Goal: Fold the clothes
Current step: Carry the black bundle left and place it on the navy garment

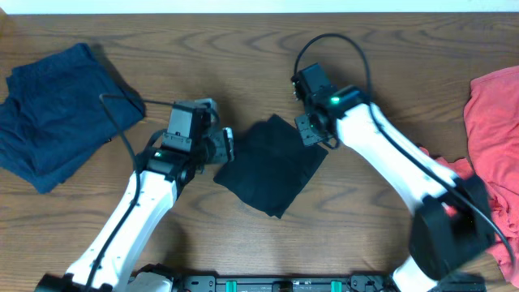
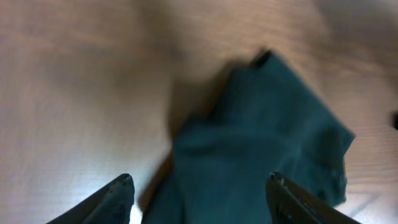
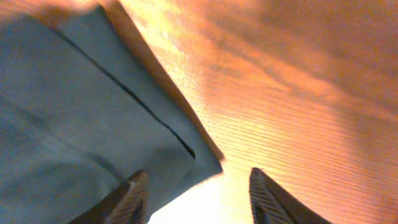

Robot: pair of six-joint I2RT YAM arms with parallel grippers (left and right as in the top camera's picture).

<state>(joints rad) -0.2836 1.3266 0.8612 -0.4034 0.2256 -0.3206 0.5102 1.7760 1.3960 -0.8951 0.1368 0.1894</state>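
brown wood-grain table (image 1: 243, 32), perhaps pale wall (image 1: 324, 4)

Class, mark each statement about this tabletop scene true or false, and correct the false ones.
1. The black fabric garment is folded into a compact bundle. True.
2. The navy blue fabric garment lies at the right side. False: it lies at the left; the coral-red fabric garment lies at the right.
3. The left gripper is open, clamping nothing. True.
4. The right gripper hovers over the coral-red garment. False: it is at the black garment's upper right edge.
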